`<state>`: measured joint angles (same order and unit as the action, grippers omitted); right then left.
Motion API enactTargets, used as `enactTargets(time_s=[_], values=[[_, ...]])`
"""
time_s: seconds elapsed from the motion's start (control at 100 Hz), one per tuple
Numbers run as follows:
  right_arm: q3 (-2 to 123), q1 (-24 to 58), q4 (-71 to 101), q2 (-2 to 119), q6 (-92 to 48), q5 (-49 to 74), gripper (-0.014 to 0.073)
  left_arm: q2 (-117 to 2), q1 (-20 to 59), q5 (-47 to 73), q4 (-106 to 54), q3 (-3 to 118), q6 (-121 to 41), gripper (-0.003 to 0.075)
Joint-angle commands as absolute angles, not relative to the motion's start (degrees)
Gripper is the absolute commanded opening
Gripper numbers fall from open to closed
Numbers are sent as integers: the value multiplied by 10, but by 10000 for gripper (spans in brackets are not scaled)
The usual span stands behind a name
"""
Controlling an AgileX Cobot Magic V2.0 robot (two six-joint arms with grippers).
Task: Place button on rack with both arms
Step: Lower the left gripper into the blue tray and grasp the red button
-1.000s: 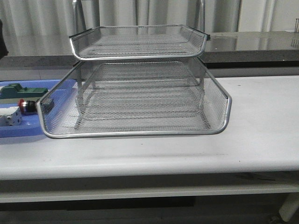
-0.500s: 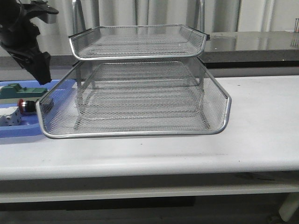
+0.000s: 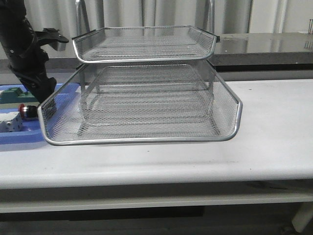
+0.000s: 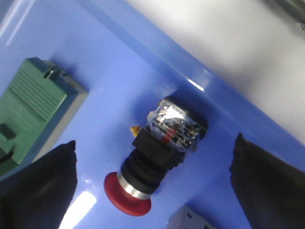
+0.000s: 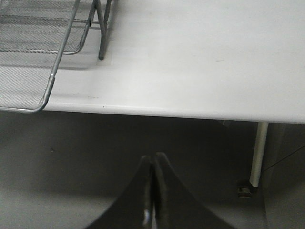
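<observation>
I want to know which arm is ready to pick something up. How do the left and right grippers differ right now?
The left gripper is open, its fingers spread to either side of the button on the blue tray; the right gripper is shut, fingers pressed together on nothing. The left hangs over the tray; the right sits off the table's front edge, higher than the tabletop. Both have black fingers.

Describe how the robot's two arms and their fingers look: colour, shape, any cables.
The left arm is bulky, matte black and angular, with no markings I can make out. Its fingers are black, broad and taper to points. The right gripper has dark, smooth, curved fingers. No cables are clearly visible.
</observation>
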<state>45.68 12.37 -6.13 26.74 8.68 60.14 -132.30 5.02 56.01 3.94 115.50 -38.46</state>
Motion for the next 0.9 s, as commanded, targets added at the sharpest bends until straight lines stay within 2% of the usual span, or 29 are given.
enactTargets(time_s=[0.0,0.55,0.64,0.89], values=[[475,124,-71,270,86,568,-69,-1296,52,544,40,1175,-385,619],[475,124,-71,270,86,568,-69,-1328,51,542,41,1175,-385,602],[475,124,-71,270,86,568,-69,-1328,51,542,41,1175,-385,511],[475,124,-71,270,86,568,-69,-1328,51,543,64,1175,-385,106]])
